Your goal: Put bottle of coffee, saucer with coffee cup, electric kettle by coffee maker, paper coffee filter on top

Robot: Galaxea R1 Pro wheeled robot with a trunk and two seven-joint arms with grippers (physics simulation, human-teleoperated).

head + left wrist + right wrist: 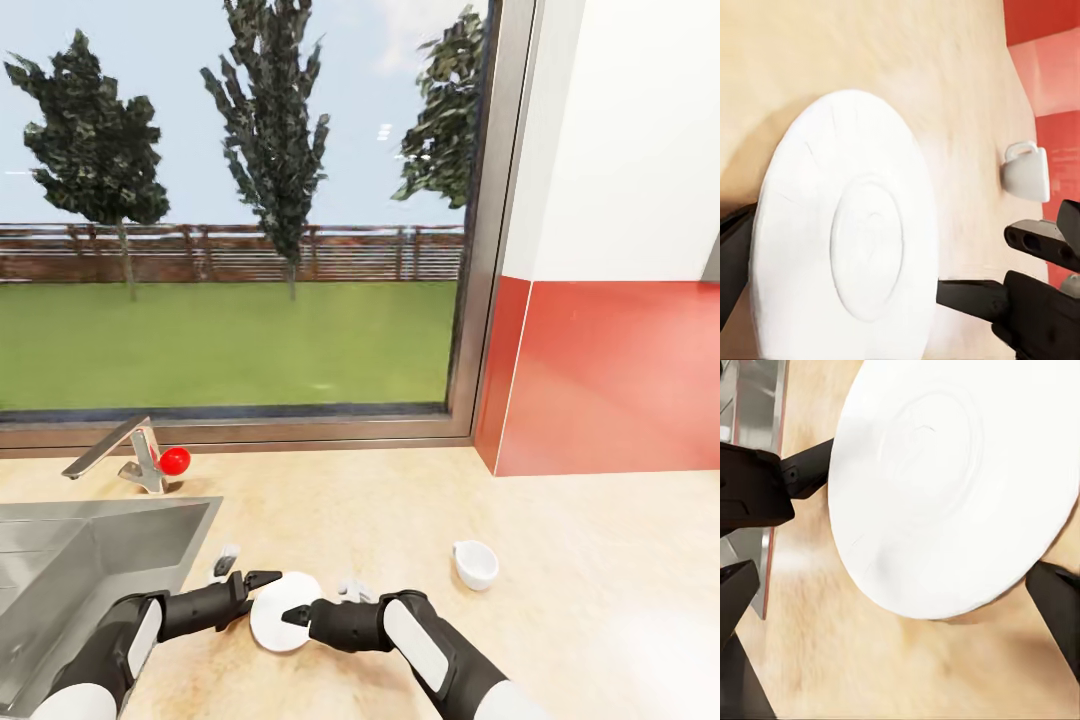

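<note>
1. The saucer was on the light-wood surface, just right of the steel sink, with both hands working it from opposite sides.
2. Left hand sat at the saucer's near-left edge; in its wrist view one dark finger poked out from behind the rim, so it looked part-open and straddling the plate. Whether it was actually clamping, I couldn't tell.
3. Right hand came in from the other side, one fingertip showing past the rim. Same story: spread around the edge, grip not clear.
4. In both wrist views the saucer looked tilted up a bit off the wood, with a shadow under it. My guess was a two-handed pick or handover in progress.
5. The coffee cup stood by itself on the surface, well to the right of the saucer, not on it yet.
6. Progress, as I judged it: early. The saucer and cup were on the worktop, but the cup still needed to go on the saucer, and there was no coffee maker nearby to set them beside.
</note>
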